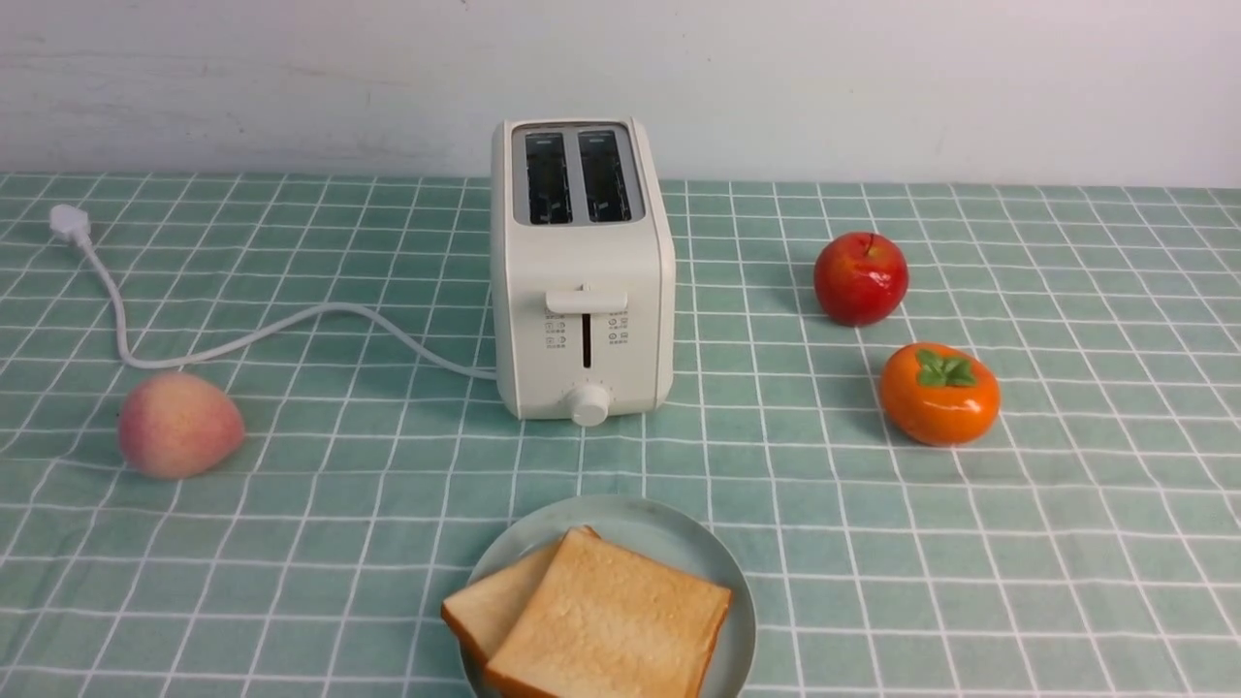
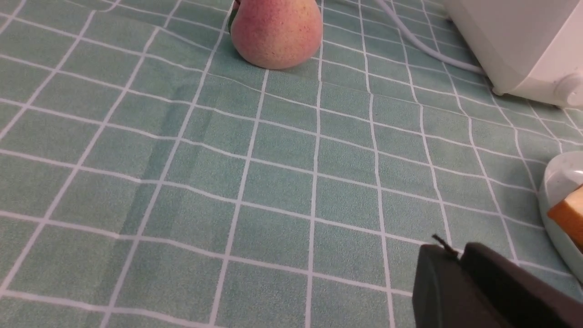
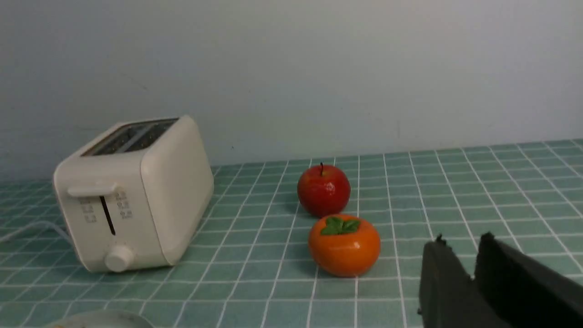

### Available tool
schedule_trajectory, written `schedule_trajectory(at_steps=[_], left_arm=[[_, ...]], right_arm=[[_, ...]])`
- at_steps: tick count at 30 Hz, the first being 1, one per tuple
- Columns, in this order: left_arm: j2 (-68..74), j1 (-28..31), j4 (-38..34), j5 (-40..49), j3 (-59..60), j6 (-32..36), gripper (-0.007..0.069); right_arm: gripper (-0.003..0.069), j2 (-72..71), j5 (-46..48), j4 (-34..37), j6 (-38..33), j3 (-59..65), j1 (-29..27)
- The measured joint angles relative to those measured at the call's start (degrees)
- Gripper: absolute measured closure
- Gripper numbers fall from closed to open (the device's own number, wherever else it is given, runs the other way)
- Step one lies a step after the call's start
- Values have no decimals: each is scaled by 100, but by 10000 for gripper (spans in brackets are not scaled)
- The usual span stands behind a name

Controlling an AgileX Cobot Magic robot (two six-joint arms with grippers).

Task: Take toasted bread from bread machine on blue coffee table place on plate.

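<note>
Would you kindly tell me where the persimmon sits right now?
In the front view, the persimmon sits on the robot's right, just nearer than the red apple, right of the toaster.

Cut off by the front view's lower edge: the plate [image 1: 679, 528] and the top slice of toasted bread [image 1: 606, 620]. Too small to read: icons on the bread machine [image 1: 582, 271]. Neither arm visible there.

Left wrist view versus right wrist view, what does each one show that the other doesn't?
Only the left wrist view shows the peach, a corner of toast and the left gripper, its jaws nearly together and holding nothing. Only the right wrist view shows the apple, the persimmon, the toaster's empty slots and the right gripper, slightly open and holding nothing. Both show the toaster, its cord, the plate rim and the checked cloth.
</note>
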Motion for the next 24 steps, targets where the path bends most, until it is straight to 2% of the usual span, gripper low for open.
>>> schedule_trajectory(at_steps=[5, 11, 24], left_arm=[[0, 0, 0, 6, 0, 0, 568], [0, 0, 0, 6, 0, 0, 566], [0, 0, 0, 1, 0, 0, 552]], right_arm=[[538, 6, 39, -212, -19, 893, -517], [531, 12, 516, -192, -19, 995, -965], [515, 12, 545, -190, -19, 991, -1097]])
